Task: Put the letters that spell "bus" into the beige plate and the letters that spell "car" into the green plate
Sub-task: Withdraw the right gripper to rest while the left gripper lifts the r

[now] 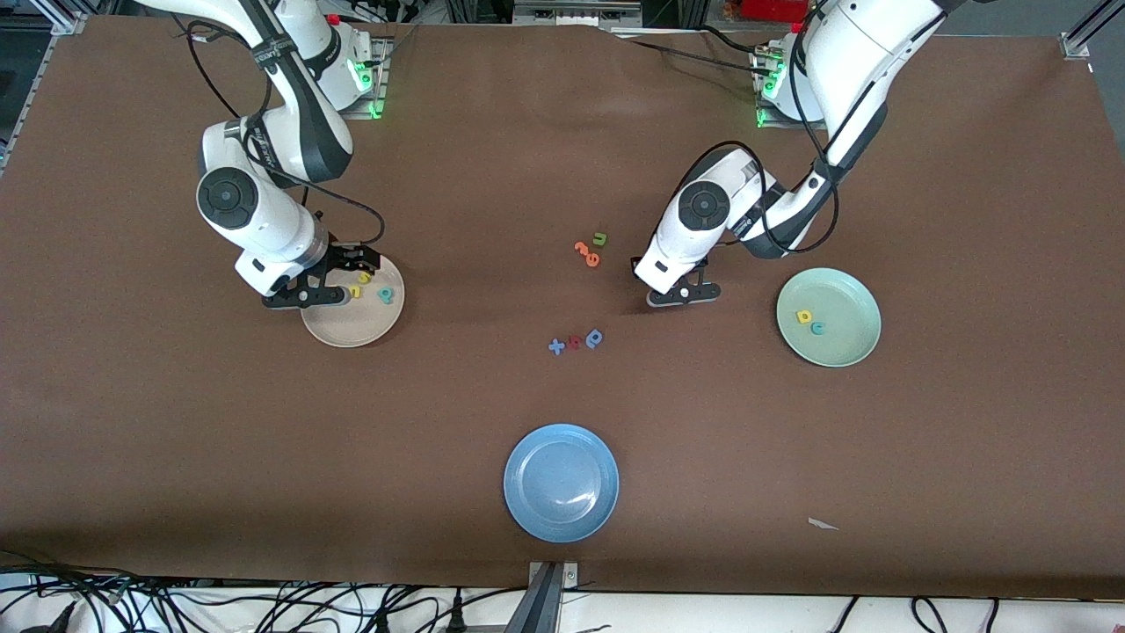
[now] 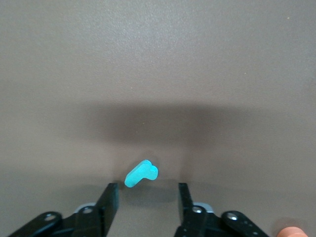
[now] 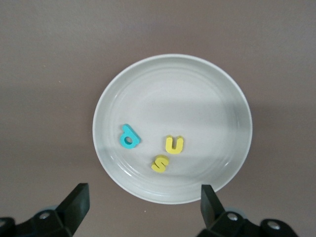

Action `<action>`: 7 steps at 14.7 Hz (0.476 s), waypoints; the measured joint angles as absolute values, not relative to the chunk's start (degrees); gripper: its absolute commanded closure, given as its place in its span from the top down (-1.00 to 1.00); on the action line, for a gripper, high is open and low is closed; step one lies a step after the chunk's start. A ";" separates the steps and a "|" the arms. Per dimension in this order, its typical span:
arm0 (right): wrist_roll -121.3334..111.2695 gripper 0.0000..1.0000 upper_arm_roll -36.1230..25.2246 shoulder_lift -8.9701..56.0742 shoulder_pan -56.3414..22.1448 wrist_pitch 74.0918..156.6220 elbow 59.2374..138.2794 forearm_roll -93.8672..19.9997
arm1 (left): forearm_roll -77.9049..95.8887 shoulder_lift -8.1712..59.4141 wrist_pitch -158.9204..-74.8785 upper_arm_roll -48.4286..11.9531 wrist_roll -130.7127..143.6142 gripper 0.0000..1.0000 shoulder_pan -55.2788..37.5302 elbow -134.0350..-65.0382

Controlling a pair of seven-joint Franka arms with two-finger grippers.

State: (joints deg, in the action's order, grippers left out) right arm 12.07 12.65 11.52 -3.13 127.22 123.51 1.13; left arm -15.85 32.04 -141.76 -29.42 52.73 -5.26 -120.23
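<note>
The right gripper hangs over the beige plate, at the rim toward the bases, with its fingers spread wide and nothing between them. In the right wrist view the plate holds all three "bus" letters lying flat: the teal b, the yellow u and the yellow s, the u and s just beside each other and the b a little apart. The plate sits toward the right arm's end of the table.

The left gripper is low over bare table between the middle letters and the green plate. Its fingers stand partly open, and the teal r lies on the table just ahead of the gap, not touched by either finger.

The green plate, toward the left arm's end, holds the yellow a and the teal c, side by side.

Near the middle of the table lie an olive u and two orange letters in a cluster. Nearer the camera is a row of a blue cross, a red letter and a blue letter. A blue plate sits nearest the camera.
</note>
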 measured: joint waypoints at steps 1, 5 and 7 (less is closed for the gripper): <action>12.07 1.00 12.65 11.37 -3.13 124.94 121.29 1.13 | -16.43 32.14 -141.76 -29.35 52.75 -0.09 -5.25 -120.19; 12.07 1.00 11.88 10.43 -3.09 114.08 110.36 1.13 | -17.75 32.44 -141.79 -29.21 52.96 -0.21 -5.25 -120.07; 12.05 1.00 10.53 9.78 -2.97 109.44 105.35 1.13 | -17.75 32.49 -141.79 -29.22 52.97 -0.31 -5.25 -119.96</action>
State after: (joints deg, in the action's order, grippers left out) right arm 12.05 10.53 9.78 -2.97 109.44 105.35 1.13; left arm -17.75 32.49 -141.79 -29.22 52.97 -5.25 -119.96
